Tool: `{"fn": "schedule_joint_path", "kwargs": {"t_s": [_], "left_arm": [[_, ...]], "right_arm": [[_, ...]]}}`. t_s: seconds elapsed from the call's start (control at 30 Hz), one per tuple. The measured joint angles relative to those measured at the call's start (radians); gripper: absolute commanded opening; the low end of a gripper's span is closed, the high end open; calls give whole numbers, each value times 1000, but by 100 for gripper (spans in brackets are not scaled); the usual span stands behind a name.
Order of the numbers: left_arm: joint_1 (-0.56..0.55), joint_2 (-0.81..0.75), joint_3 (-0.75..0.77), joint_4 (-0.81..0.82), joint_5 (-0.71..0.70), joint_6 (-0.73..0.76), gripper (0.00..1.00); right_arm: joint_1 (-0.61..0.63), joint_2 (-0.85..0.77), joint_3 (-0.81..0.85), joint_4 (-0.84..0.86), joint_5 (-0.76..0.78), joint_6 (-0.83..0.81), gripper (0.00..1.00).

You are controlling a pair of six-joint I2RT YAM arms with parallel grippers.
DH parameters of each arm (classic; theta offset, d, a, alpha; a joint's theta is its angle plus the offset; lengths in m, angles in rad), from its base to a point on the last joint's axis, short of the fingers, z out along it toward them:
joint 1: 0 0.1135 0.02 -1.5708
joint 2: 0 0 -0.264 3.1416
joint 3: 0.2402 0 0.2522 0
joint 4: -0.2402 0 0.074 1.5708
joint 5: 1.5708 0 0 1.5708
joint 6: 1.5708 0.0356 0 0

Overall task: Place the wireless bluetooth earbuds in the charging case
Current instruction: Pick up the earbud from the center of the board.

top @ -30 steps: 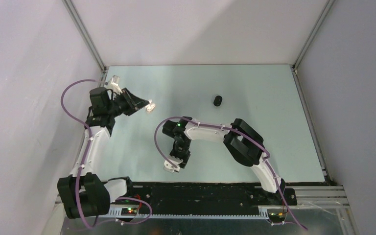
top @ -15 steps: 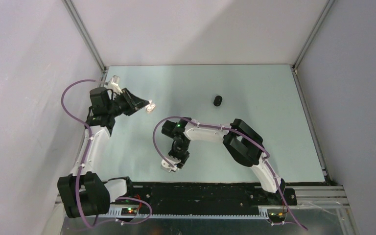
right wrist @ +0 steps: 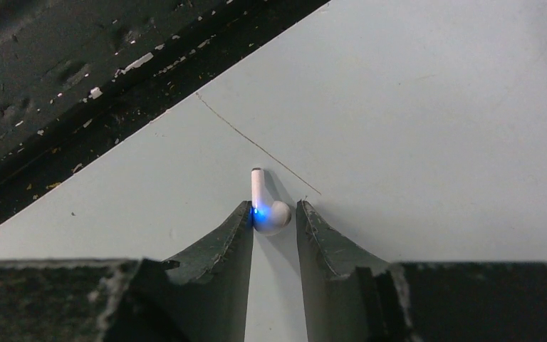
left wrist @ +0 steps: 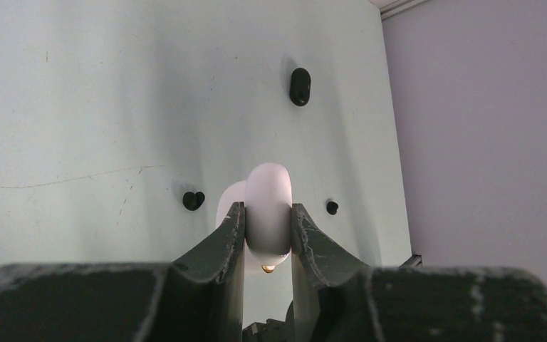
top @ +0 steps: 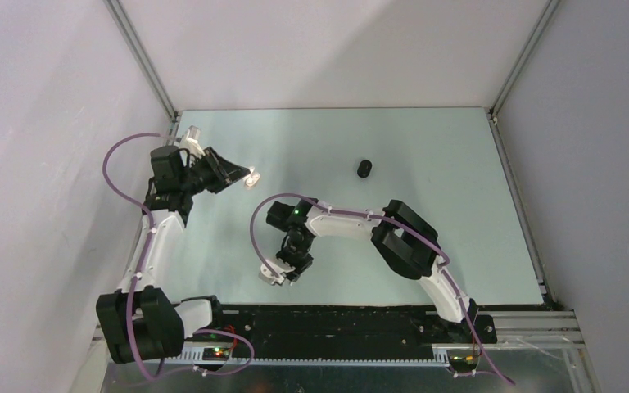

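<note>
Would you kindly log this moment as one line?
left gripper: holds white case | right gripper: jaws flank white earbud on table

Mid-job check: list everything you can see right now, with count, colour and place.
white earbud: 1, white, lying on the table by its near edge, between the right jaws
black earbuds: 2, black, on the table, apart from each other
white charging case: 1, white, held over the table's left side
black charging case: 1, black, on the table, far middle
table: 1, pale grey-green
left jaws: 1 pair, dark, shut on the white charging case
right jaws: 1 pair, dark, open, straddling the white earbud
</note>
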Motion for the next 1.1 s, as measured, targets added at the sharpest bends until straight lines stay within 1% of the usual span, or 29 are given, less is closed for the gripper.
{"fn": "schedule_joint_path", "kwargs": {"t_s": [0.27,0.47,0.53,0.6,0.63,0.67,0.7,0.77,0.87,1.0,1.1], "left_arm": [[0,2,0,6,3,-7,0],[0,2,-2,13,3,-9,0],[0,2,-6,20,3,-16,0],[0,2,-11,25,7,-18,0],[0,2,-13,27,10,-20,0],[0,2,-14,28,10,-23,0],[0,2,-14,29,11,-24,0],[0,2,-14,35,13,-23,0],[0,2,-16,41,12,-23,0],[-6,7,-38,48,7,-19,0],[-29,37,-42,50,6,-5,0]], "right_arm": [[0,1,3,8,10,52,34],[0,1,5,10,26,84,30],[0,1,5,9,27,89,27],[0,1,5,9,29,93,18],[0,1,5,10,31,97,12],[0,1,5,12,33,102,10],[0,1,5,13,34,106,5],[0,1,5,14,38,120,0],[-2,-8,5,14,68,145,0],[-32,-55,2,-1,172,199,0],[-81,-124,33,-87,235,237,0]]}}
